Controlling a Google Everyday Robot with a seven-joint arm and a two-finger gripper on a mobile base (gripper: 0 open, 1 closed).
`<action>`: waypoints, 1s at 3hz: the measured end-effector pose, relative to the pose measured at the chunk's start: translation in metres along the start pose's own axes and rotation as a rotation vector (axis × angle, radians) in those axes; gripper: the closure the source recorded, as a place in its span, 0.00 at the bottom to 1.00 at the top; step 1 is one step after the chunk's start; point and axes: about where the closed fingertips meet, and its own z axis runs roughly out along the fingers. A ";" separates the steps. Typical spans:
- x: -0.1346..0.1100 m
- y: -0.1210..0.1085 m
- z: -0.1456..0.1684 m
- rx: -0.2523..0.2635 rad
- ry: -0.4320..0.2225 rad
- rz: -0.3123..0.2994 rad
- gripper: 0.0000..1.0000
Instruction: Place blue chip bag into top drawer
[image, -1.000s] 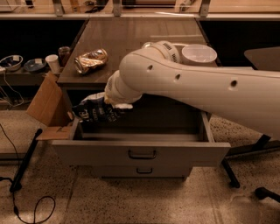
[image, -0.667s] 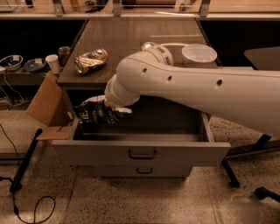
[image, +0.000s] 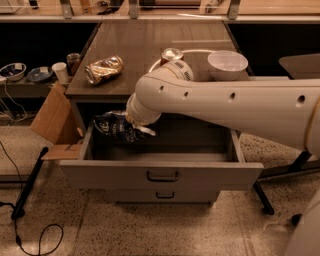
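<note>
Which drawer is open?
The top drawer, the big upper one, is pulled out; the small lower drawer is shut. The gripper is over the open one's left end, at the blue chip bag.

Brown surface (image: 150, 40) beyond the end effector (image: 136, 129), which hangs over the open top drawer (image: 160, 172) — crushed gold can (image: 104, 69) beyond-left, soda can (image: 171, 54) and white bowl (image: 227, 64) beyond-right.

A speckled terrazzo floor (image: 150, 230) fills the lower frame, with a black pole (image: 30, 182) lying at lower left. A brown-topped table (image: 150, 40) stands at centre, an open cardboard box (image: 52, 117) beside it at left, all in dim, warm light
</note>
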 end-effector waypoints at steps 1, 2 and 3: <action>-0.015 -0.005 0.003 0.021 -0.053 0.080 1.00; -0.026 -0.004 0.007 0.018 -0.088 0.089 1.00; -0.028 0.001 0.012 -0.004 -0.100 0.034 1.00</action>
